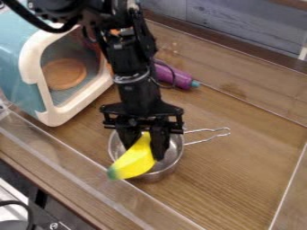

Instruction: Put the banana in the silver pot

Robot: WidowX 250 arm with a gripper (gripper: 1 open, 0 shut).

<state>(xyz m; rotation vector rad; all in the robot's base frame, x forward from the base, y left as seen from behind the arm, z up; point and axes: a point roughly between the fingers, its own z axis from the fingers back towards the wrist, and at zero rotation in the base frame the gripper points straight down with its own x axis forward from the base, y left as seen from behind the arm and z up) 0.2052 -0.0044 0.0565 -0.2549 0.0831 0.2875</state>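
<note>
Gripper point(149, 135) closed on the banana point(135, 158), you have it by its upper end, right over the silver pot point(167, 163). The banana slants down toward the near left, its green tip lying over the pot's rim on that side and poking out beyond it. Whether any of it touches the rim or the bottom, you cannot tell from this view.

The step in hand looks to be the release, and most of the work seems done. Before you open, bring the tip inside the rim: shift the banana a little toward the pot's handle point(206, 136), which points to the far right, or turn the wrist so its length lies across the bowl. Then lower gently until the bottom takes the weight. If you let go as it lies now, it may tip over the rim and drop out on the near left side. Open slowly, and lift straight up so your fingers don't drag the banana or hook the pot.

Around it, the pot stands near the tabletop's point(246, 166) near left edge, so avoid pushing it that way. Beyond it toward the far left corner stands the microwave point(54, 75), with its door side facing the arm; keep the arm off it as you rise. Farther back, behind the arm toward the far edge, lies the purple bottle, which you can leave alone.
</note>
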